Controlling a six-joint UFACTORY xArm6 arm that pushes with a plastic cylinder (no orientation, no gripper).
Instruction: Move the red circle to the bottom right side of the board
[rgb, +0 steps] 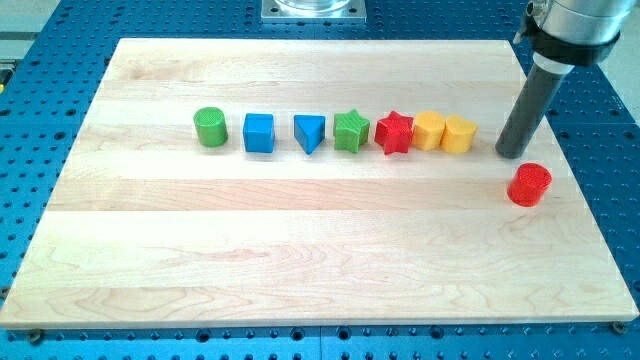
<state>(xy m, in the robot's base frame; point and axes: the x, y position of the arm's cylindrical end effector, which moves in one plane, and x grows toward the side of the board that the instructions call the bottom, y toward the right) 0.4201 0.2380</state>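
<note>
The red circle (529, 185) lies near the board's right edge, a little below the row of blocks. My tip (514, 153) rests on the board just above and slightly left of the red circle, close to it, with a small gap showing. The rod rises from there toward the view's top right.
A row of blocks runs across the upper board: green circle (210, 127), blue square (258, 132), blue triangle (309, 132), green star (351, 131), red star (394, 133), and two yellow blocks (429, 130) (459, 134). The wooden board (300, 250) lies on a blue perforated table.
</note>
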